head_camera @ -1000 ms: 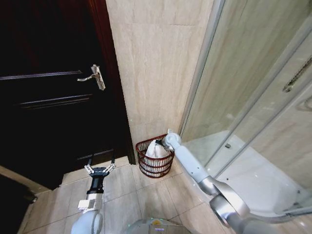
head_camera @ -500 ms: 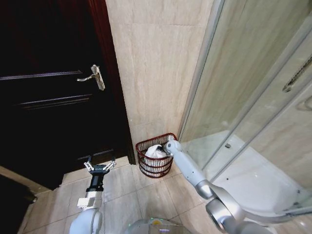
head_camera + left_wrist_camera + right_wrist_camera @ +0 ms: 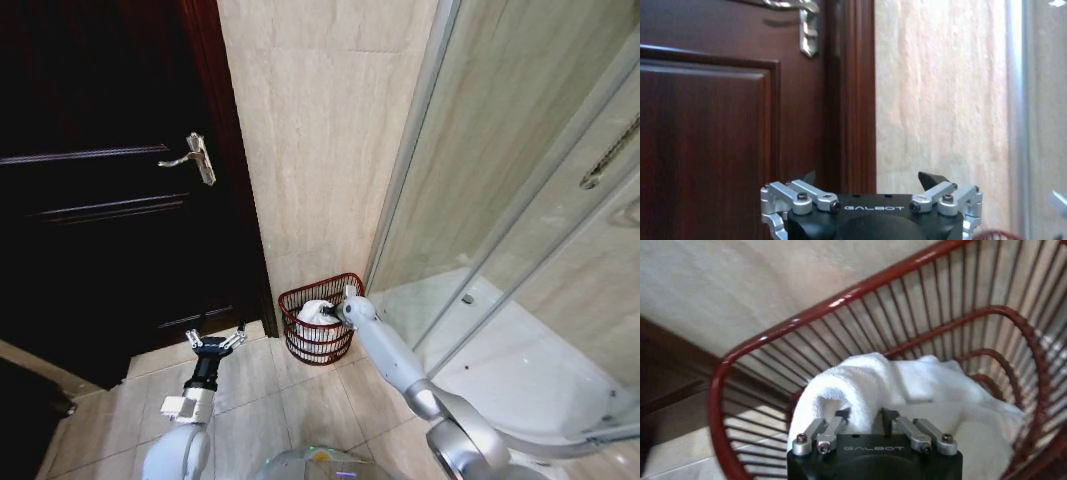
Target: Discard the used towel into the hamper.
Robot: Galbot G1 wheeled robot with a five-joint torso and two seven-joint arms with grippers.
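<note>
The hamper [image 3: 322, 345] is a small round reddish-brown wire basket on the floor at the foot of the beige wall; its bars [image 3: 773, 335] ring the right wrist view. A white towel [image 3: 309, 317] lies bunched inside it, below the rim. My right gripper [image 3: 333, 312] reaches in over the rim and is opening on a raised fold of the towel [image 3: 840, 387], with the fingertips [image 3: 843, 416] pressed into the cloth. My left gripper [image 3: 215, 341] hovers open and holding nothing over the floor tiles to the left of the hamper, in front of the door; its spread fingers [image 3: 931, 178] face the door frame.
A dark wooden door [image 3: 110, 200] with a metal lever handle [image 3: 195, 155] stands on the left. A glass shower enclosure [image 3: 520, 200] with a white tray [image 3: 520, 370] takes up the right. The hamper sits tight in the corner between the wall and the shower frame. Beige floor tiles [image 3: 260, 400] lie open in front.
My right gripper has sunk lower with the towel, which now sits deeper in the hamper. The left gripper has drifted slightly right and forward.
</note>
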